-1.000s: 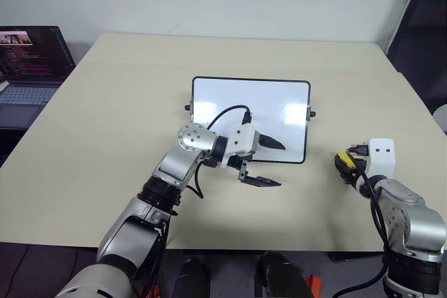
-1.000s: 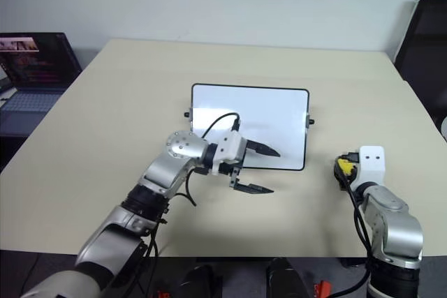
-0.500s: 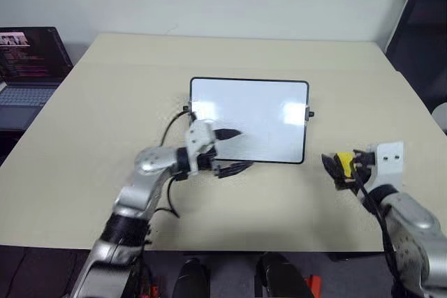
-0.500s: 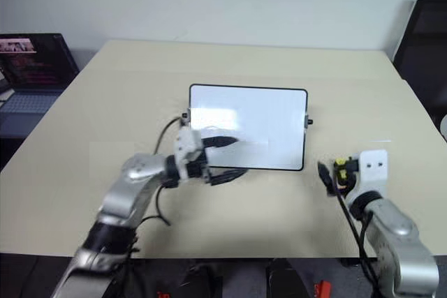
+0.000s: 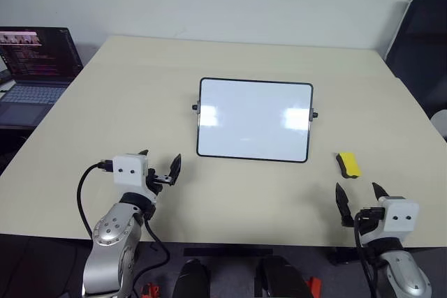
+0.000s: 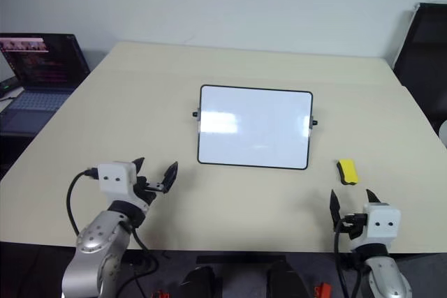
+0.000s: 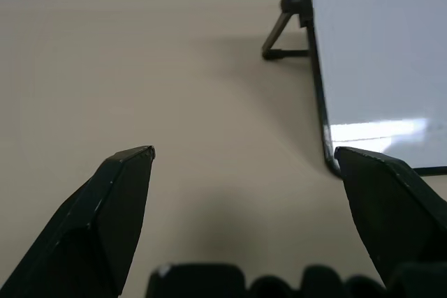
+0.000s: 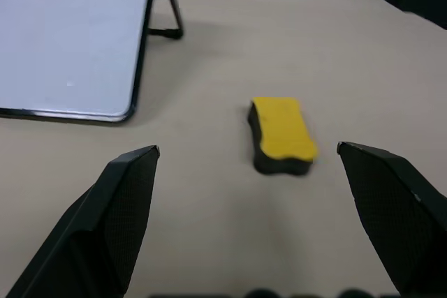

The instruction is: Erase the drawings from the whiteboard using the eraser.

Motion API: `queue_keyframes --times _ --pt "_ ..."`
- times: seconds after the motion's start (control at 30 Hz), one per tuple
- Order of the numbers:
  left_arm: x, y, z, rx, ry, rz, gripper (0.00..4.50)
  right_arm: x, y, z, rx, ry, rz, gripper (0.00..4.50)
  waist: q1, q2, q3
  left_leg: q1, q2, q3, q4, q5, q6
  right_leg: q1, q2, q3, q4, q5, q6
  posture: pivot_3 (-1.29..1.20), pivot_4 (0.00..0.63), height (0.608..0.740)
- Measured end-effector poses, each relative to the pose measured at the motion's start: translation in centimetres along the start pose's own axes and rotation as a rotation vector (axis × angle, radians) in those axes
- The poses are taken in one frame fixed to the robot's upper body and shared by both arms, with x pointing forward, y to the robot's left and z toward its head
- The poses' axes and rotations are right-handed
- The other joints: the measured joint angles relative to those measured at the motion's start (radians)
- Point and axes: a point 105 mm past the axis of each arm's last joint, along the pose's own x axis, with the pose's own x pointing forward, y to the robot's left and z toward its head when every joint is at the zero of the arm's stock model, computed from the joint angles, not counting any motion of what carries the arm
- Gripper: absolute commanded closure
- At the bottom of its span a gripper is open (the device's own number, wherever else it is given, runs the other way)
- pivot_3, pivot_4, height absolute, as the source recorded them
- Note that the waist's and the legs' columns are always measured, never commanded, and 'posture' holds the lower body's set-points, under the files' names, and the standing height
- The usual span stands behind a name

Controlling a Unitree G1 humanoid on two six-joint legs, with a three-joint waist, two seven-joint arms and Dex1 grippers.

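The whiteboard [image 5: 255,120] stands in the middle of the beige table, its face plain white with glare; no drawings are on it. To its right the yellow eraser [image 5: 348,165] lies flat on the table, touched by nothing. My right gripper [image 5: 357,193] is open near the table's front edge, just short of the eraser [image 8: 283,130], which lies a little beyond its spread fingers [image 8: 119,214]. My left gripper [image 5: 159,162] is open and empty near the front left, short of the whiteboard's [image 7: 377,54] left corner.
An open laptop [image 5: 35,61] sits off the table's left side. A dark chair [image 5: 426,40] stands at the far right. The table's front edge [image 5: 244,243] runs just behind both grippers.
The right gripper opened, left the eraser on the table and drew back. The left arm swung away from the whiteboard's front to the front left.
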Motion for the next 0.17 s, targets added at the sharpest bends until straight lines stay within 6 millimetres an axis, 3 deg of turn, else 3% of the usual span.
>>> queue_keyframes --times 0.17 --pt "0.24 -0.38 -0.40 -0.014 0.019 0.009 0.00 -0.26 0.29 -0.67 0.002 0.039 0.042 0.05 -0.007 -0.001 -0.001 0.000 -0.001 0.004 0.000 0.000 0.001 -0.001 -0.003 0.000 0.000 0.000 0.000 0.00 0.150 0.740"
